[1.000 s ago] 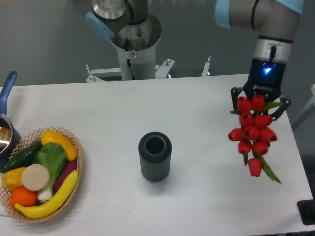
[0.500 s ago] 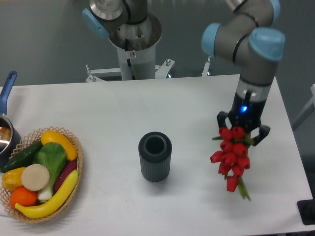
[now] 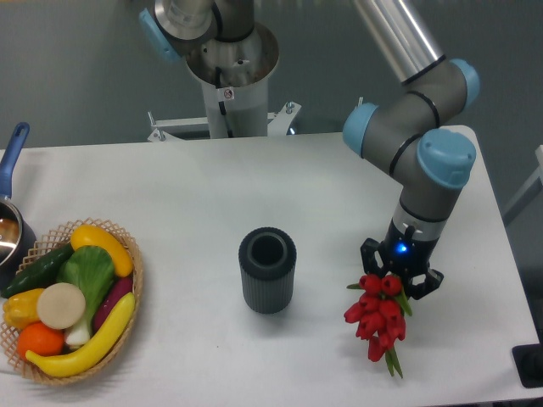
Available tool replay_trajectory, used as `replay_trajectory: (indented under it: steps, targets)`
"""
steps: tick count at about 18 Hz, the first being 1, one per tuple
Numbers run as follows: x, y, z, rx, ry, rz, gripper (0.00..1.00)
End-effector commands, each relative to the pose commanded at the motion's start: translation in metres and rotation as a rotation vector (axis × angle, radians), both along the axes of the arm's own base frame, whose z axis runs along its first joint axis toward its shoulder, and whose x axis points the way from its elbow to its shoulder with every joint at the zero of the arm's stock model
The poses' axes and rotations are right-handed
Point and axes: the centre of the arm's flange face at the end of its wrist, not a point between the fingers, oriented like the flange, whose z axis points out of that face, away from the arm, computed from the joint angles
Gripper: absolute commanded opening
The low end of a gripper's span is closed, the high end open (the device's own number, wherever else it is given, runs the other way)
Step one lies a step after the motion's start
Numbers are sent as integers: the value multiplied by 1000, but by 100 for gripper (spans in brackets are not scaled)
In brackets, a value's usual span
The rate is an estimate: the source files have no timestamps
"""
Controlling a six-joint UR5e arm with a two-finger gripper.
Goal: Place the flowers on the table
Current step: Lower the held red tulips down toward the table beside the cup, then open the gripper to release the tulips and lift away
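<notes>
The flowers (image 3: 376, 316) are a bunch of red tulips with green leaves, hanging from my gripper (image 3: 399, 278) low over the white table (image 3: 339, 195) at its front right. The gripper is shut on the flowers near their upper end, and the blooms and a green leaf tip point down toward the front edge. I cannot tell whether the lowest part touches the tabletop. The stems and string are hidden.
A dark ribbed cylindrical vase (image 3: 267, 270) stands upright left of the flowers, mouth open. A wicker basket (image 3: 131, 254) of toy fruit and vegetables sits at the front left. A pot with a blue handle (image 3: 12, 161) is at the left edge.
The gripper has moved down and to the left toward the front of the table, carrying the flowers from well above the right edge to low over the tabletop.
</notes>
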Motion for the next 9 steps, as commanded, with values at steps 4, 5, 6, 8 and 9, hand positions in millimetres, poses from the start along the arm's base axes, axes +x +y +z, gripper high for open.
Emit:
replay_trajectory:
  steps: [4, 5, 6, 8, 9]
  targets:
    - [1, 1, -5, -2, -8, -2, 53]
    - [2, 4, -4, -1, -7, -5, 59]
    - [3, 5, -3, -1, -5, -7, 61]
    - [2, 5, 1, 3, 4, -9, 86]
    - [2, 6, 6, 7, 12, -10, 91]
